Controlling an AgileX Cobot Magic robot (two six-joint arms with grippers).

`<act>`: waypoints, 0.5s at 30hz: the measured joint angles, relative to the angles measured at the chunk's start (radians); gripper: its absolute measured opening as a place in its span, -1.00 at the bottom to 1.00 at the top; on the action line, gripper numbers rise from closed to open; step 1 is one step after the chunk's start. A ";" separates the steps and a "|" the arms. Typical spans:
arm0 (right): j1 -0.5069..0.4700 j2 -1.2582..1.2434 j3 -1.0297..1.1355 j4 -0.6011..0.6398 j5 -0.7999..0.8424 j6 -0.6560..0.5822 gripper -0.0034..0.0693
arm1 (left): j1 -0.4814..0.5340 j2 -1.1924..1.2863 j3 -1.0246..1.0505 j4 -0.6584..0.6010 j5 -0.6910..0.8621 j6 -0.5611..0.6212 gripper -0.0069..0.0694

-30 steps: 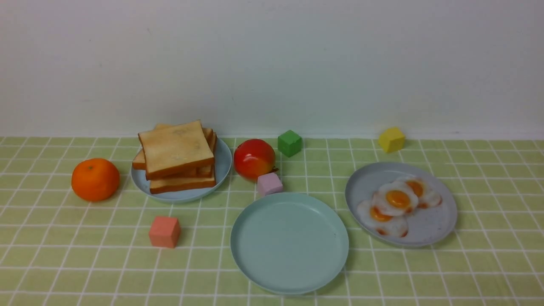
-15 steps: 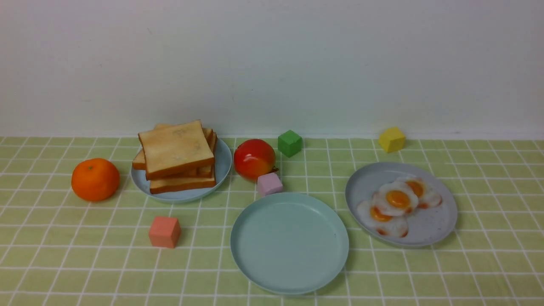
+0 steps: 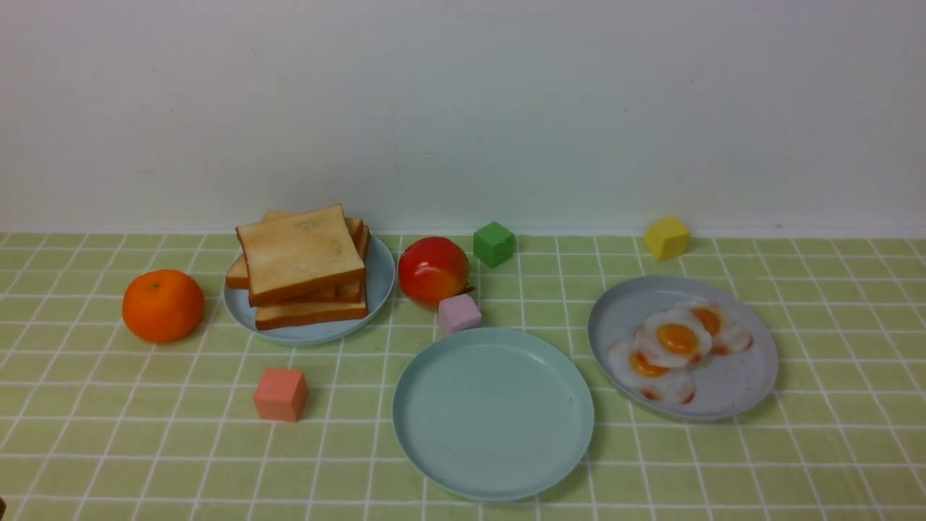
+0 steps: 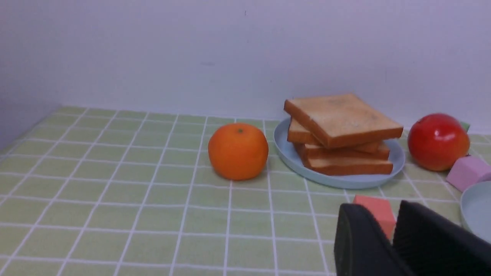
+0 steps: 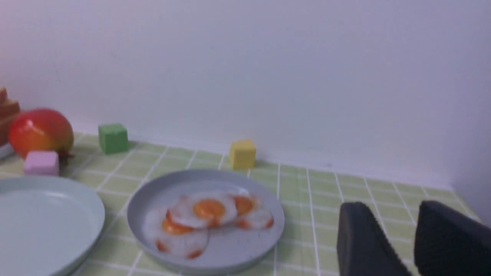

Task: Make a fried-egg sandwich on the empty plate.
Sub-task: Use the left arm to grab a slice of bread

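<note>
The empty plate, pale mint green, lies at the front centre with nothing on it. A pile of toast slices sits on a light-blue plate at the back left. Fried eggs overlap on a grey speckled plate at the right. No fried-egg sandwich shows in any view. In its wrist view my left gripper is narrowly open and holds nothing, well short of the toast. My right gripper is open and bare, off to the side of the eggs.
An orange lies left of the toast plate. A red fruit and a pink cube sit just behind the empty plate. A salmon cube, a green cube and a yellow cube are scattered about. A wall closes the back.
A dark sliver has come into the front view's bottom left corner. No object on the table has moved.
</note>
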 joint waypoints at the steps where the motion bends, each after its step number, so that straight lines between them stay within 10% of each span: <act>1: 0.000 0.000 0.000 -0.001 -0.024 0.000 -0.24 | 0.000 0.000 0.000 0.000 -0.002 0.000 -0.39; 6: 0.000 0.000 0.000 -0.002 -0.060 0.005 -0.24 | 0.000 0.000 0.001 0.000 -0.049 0.002 -0.38; 15: 0.000 0.001 -0.031 0.102 -0.488 0.283 -0.24 | 0.000 0.000 -0.008 -0.129 -0.629 -0.322 -0.36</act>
